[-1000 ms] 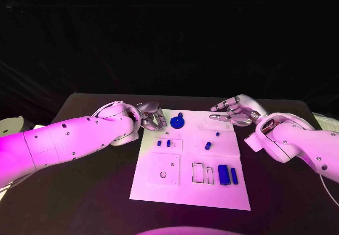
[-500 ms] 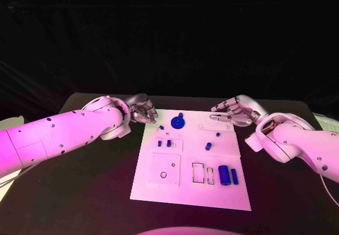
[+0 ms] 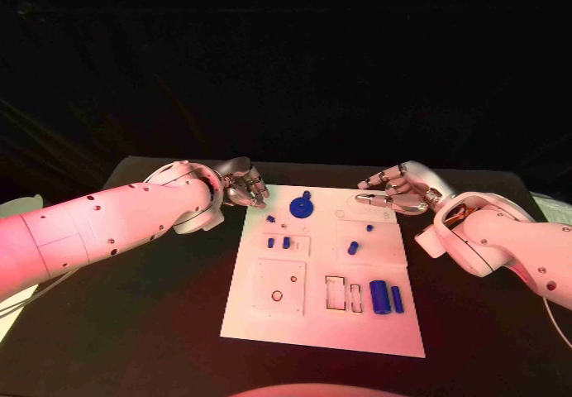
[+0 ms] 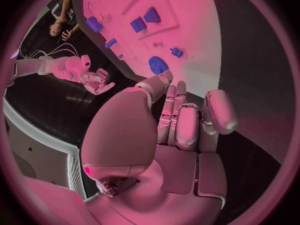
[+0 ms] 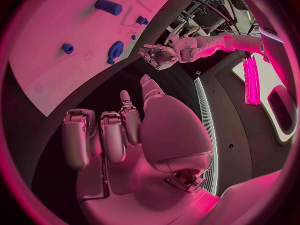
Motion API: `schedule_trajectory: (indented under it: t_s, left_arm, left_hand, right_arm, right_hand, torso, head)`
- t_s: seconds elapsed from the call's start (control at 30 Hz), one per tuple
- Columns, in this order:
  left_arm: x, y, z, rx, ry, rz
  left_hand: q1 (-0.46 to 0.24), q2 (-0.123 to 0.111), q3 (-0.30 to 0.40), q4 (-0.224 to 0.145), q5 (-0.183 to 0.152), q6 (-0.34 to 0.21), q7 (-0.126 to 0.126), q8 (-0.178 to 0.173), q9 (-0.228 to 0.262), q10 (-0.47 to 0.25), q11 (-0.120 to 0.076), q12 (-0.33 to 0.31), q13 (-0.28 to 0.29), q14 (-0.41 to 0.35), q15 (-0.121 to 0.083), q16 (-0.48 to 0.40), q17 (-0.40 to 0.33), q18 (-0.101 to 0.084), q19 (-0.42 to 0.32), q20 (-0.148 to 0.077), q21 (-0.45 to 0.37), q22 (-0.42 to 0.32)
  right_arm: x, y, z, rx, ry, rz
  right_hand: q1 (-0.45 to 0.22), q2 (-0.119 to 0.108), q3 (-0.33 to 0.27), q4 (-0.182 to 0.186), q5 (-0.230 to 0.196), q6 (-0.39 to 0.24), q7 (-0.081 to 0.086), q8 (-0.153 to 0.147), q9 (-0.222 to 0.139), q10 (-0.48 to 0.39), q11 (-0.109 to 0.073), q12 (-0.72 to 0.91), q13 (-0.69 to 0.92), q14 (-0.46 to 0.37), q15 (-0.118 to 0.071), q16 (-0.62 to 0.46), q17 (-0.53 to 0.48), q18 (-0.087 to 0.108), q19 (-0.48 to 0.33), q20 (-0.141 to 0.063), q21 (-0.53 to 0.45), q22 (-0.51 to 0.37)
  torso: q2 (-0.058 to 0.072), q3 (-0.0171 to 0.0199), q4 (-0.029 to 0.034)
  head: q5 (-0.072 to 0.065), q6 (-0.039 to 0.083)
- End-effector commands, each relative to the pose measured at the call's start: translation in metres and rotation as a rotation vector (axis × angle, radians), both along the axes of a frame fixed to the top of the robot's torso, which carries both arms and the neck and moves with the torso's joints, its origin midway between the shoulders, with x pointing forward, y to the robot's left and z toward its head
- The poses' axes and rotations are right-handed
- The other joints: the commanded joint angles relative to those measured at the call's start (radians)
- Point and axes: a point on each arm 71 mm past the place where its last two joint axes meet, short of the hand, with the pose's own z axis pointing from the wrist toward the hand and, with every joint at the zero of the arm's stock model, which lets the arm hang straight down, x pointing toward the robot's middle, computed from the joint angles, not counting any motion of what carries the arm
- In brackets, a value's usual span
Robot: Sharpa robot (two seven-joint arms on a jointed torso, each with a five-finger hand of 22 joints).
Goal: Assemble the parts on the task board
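Both hands (image 3: 245, 188) (image 3: 393, 192) hover empty, fingers loosely curled, flanking the task board's (image 3: 321, 331) far edge.

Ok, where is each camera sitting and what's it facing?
Head: above the table, looking down at the white board, both arms coming in.
Left wrist: behind the left hand, facing the board's far end.
Right wrist: behind the right hand, facing the same end.
Shared: all show the blue gear.

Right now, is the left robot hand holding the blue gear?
No. The blue gear lies on the task board, apart from the left robot hand, which holds nothing.
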Motion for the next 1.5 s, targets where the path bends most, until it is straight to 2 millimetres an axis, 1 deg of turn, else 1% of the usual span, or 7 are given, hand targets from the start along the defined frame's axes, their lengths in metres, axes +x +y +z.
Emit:
schedule_trajectory:
  t_s: [0.03, 0.27, 0.47, 0.77, 1.1, 1.23, 1.5]
  left_arm:
    - [-0.002, -0.004, -0.001, 0.064, -0.017, -0.058]
    - [-0.009, -0.012, -0.008, 0.164, -0.04, -0.127]
    - [-0.012, -0.017, -0.013, 0.197, -0.072, -0.162]
    - [-0.008, -0.024, -0.014, 0.188, -0.108, -0.165]
    - [-0.005, -0.034, -0.023, 0.224, -0.064, -0.181]
    - [-0.002, -0.034, -0.026, 0.235, -0.059, -0.174]
    - [0.003, -0.036, -0.029, 0.257, -0.051, -0.164]
  left_hand:
    - [0.0, -0.003, -0.014, -0.001, -0.003, -0.009, -0.003, -0.004, -0.001, -0.011, 0.0, 0.01, 0.002, 0.0, -0.002, -0.009, -0.012, 0.001, -0.01, -0.001, -0.013, -0.009]
    - [0.0, -0.005, -0.05, -0.005, -0.003, -0.008, -0.012, 0.002, -0.001, -0.026, -0.004, 0.027, 0.009, -0.01, -0.005, -0.02, -0.034, 0.006, -0.019, -0.002, -0.038, -0.025]
    - [0.008, 0.002, -0.071, -0.012, -0.003, -0.01, -0.019, 0.005, -0.002, -0.046, -0.004, 0.041, 0.016, -0.017, -0.006, -0.027, -0.048, 0.008, -0.026, -0.003, -0.057, -0.037]
    - [0.019, 0.017, -0.079, -0.016, 0.0, -0.026, -0.015, 0.001, -0.008, -0.068, -0.001, 0.056, 0.021, -0.017, -0.004, -0.025, -0.049, 0.008, -0.024, -0.002, -0.058, -0.037]
    - [0.03, 0.036, -0.077, -0.021, 0.0, -0.01, -0.019, 0.012, -0.008, -0.074, -0.002, 0.077, 0.028, -0.017, -0.004, -0.021, -0.046, 0.008, -0.023, -0.002, -0.06, -0.036]
    - [0.029, 0.037, -0.079, -0.021, 0.0, -0.006, -0.021, 0.015, -0.008, -0.076, -0.002, 0.081, 0.03, -0.017, -0.004, -0.021, -0.047, 0.007, -0.021, -0.002, -0.056, -0.033]
    - [0.028, 0.036, -0.082, -0.022, -0.002, -0.004, -0.024, 0.017, -0.009, -0.087, -0.001, 0.085, 0.03, -0.019, -0.004, -0.022, -0.051, 0.007, -0.021, -0.002, -0.057, -0.033]
  right_arm:
    - [-0.001, 0.001, 0.0, -0.003, -0.001, 0.013]
    - [-0.001, 0.001, 0.0, -0.003, 0.0, 0.014]
    - [-0.001, 0.001, 0.0, -0.003, 0.0, 0.015]
    - [-0.001, 0.002, 0.0, -0.003, -0.001, 0.016]
    - [0.0, 0.003, 0.0, -0.002, -0.001, 0.018]
    - [-0.001, 0.002, 0.0, -0.003, 0.0, 0.017]
    - [-0.001, 0.002, 0.0, -0.002, 0.0, 0.018]
  right_hand:
    - [0.005, 0.006, -0.001, -0.003, 0.006, 0.009, 0.001, -0.001, 0.001, 0.002, -0.005, -0.006, 0.067, 0.087, -0.005, -0.003, 0.191, 0.006, 0.015, -0.005, -0.005, 0.067]
    - [0.005, 0.006, -0.001, -0.003, 0.006, 0.009, 0.001, -0.001, 0.001, 0.002, -0.005, -0.006, 0.067, 0.087, -0.005, -0.003, 0.191, 0.006, 0.015, -0.005, -0.005, 0.067]
    - [0.005, 0.006, -0.001, -0.003, 0.006, 0.009, 0.001, -0.001, 0.001, 0.002, -0.005, -0.006, 0.067, 0.087, -0.005, -0.003, 0.191, 0.006, 0.015, -0.005, -0.005, 0.067]
    - [0.006, 0.008, -0.002, -0.004, 0.008, 0.01, 0.001, -0.001, 0.002, 0.003, -0.006, -0.004, 0.068, 0.087, -0.005, -0.002, 0.191, 0.006, 0.016, -0.005, -0.005, 0.068]
    - [0.006, 0.009, -0.002, -0.005, 0.008, 0.011, 0.001, -0.001, 0.002, 0.003, -0.006, -0.003, 0.068, 0.087, -0.005, -0.002, 0.191, 0.006, 0.016, -0.005, -0.005, 0.068]
    - [0.006, 0.009, -0.002, -0.005, 0.008, 0.011, 0.001, -0.001, 0.002, 0.003, -0.006, -0.003, 0.068, 0.087, -0.005, -0.002, 0.191, 0.006, 0.016, -0.005, -0.005, 0.068]
    - [0.006, 0.009, -0.002, -0.005, 0.008, 0.011, 0.001, -0.001, 0.002, 0.003, -0.006, -0.003, 0.068, 0.087, -0.005, -0.002, 0.191, 0.006, 0.016, -0.005, -0.005, 0.068]
  torso:
    - [0.0, 0.0009, 0.0007]
    - [0.0, -0.0002, 0.0003]
    - [0.001, -0.0009, 0.0007]
    - [0.0, -0.0003, -0.0003]
    - [0.001, 0.0003, -0.001]
    - [0.0, 0.0001, 0.0007]
    - [0.0, 0.0002, -0.0011]
  head:
    - [0.0, -0.002]
    - [0.002, -0.003]
    - [0.001, -0.003]
    - [0.004, -0.002]
    - [0.003, -0.005]
    - [0.001, -0.004]
    - [0.001, -0.006]
